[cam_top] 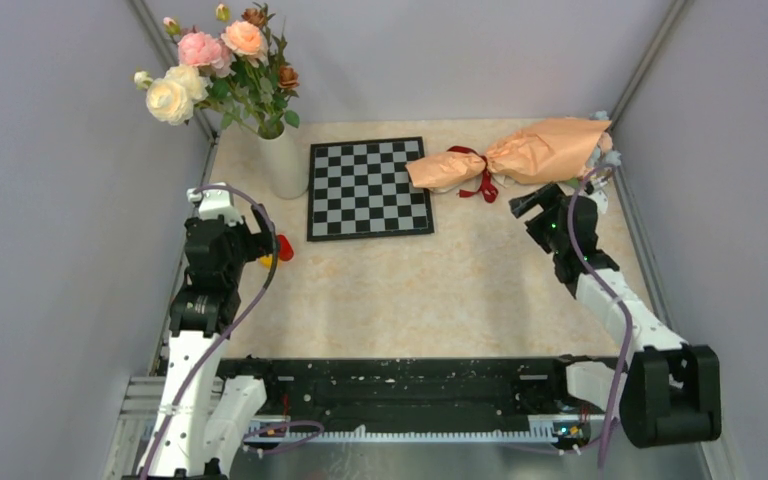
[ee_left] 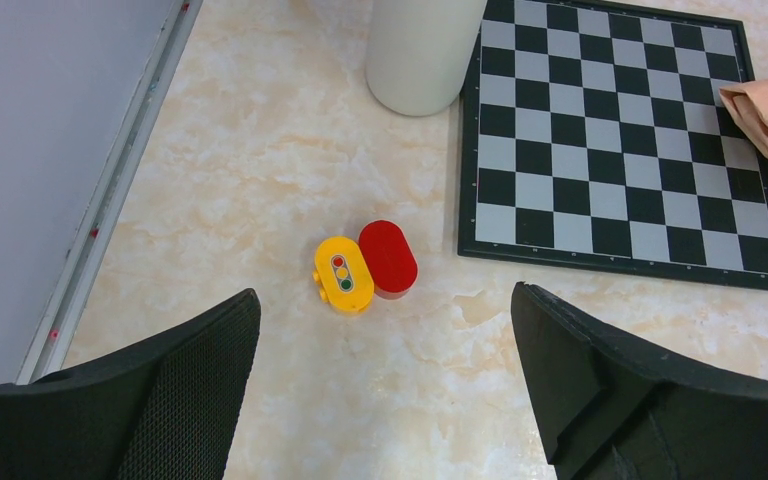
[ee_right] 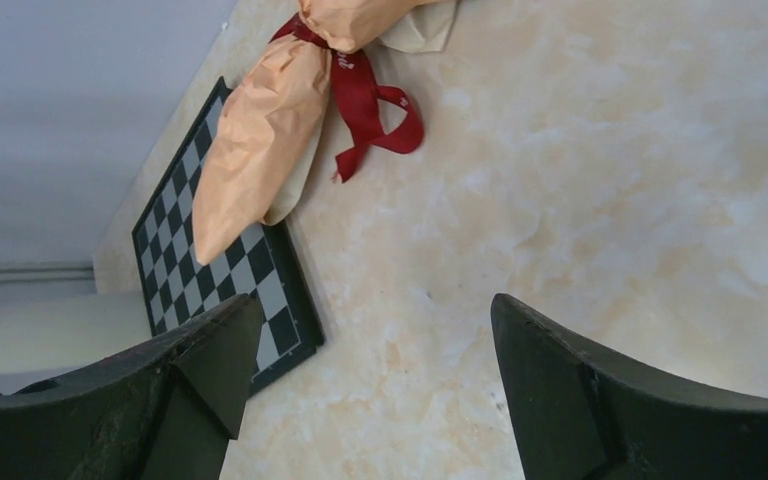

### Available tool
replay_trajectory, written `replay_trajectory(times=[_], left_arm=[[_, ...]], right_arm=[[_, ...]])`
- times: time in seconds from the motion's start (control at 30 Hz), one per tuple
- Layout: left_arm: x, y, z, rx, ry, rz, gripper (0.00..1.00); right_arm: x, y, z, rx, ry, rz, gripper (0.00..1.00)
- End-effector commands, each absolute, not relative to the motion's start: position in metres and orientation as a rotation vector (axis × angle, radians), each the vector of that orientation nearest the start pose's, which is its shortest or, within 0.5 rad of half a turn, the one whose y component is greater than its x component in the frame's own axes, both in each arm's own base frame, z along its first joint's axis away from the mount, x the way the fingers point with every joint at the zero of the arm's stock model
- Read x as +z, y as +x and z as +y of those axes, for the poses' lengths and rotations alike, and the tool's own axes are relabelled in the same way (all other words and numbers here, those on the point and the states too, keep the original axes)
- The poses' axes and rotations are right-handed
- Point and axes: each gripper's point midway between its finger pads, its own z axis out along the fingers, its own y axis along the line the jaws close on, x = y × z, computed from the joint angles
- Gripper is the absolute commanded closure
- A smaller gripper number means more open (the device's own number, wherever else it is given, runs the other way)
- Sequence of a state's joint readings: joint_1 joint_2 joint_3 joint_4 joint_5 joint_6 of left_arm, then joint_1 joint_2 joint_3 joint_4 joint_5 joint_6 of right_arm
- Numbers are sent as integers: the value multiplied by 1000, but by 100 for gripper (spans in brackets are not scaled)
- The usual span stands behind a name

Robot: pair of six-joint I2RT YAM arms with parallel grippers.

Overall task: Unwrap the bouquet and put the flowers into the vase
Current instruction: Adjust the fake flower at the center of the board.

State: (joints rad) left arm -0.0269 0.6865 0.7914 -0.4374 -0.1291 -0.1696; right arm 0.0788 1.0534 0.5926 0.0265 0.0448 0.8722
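The bouquet [cam_top: 520, 155] is laid on its side at the far right of the table [cam_top: 460, 290]. It is tied with a red ribbon [cam_top: 475, 178], and its narrow end is laid over the far right corner of the chessboard [cam_top: 368, 187]. The flowers [cam_top: 603, 148] are barely seen at its wide right end, none yet unwrapped. The right gripper [ee_right: 375, 305] is held wide, with nothing between the jaws, just near of the bouquet. The left gripper [ee_left: 382, 300] is likewise held wide and empty, above a yellow and red toy [ee_left: 365, 262].

If the paper were pulled before the ribbon is loosened, the whole unpinned bundle would probably be dragged, and the chessboard shifted with it. The thin stems could be crushed if gripped hard through the paper.

The vase [cam_top: 282, 160] is stood at the far left, beside the chessboard, and is already filled with roses [cam_top: 210, 65]. Its mouth is judged crowded, so new stems could be blocked. Being tall and narrow, it could be tipped by a sideways push.
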Motion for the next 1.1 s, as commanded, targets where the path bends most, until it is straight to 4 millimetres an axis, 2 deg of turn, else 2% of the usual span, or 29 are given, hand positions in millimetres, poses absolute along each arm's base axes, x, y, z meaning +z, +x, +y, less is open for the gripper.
replay_trajectory(times=[0.0,0.27,0.53,0.63,0.77,0.93,1.07], left_arm=[[255,282,11,4,-212,1845,1],[252,284,9,-5,-204,1853,1],[250,285,8,-11,-199,1861,1],[250,285,8,-11,-199,1860,1],[250,285,6,-22,-195,1861,1],[250,285,4,-32,-189,1862,1],[250,285,3,-36,-189,1858,1]], right_arm=[[210,402,84,682,778,1723,14],[187,450,179,832,734,1796,16],[164,469,257,996,803,1811,20],[153,474,271,963,831,1814,20],[144,480,280,916,863,1796,20],[132,491,276,836,918,1761,23],[131,501,274,804,936,1730,30]])
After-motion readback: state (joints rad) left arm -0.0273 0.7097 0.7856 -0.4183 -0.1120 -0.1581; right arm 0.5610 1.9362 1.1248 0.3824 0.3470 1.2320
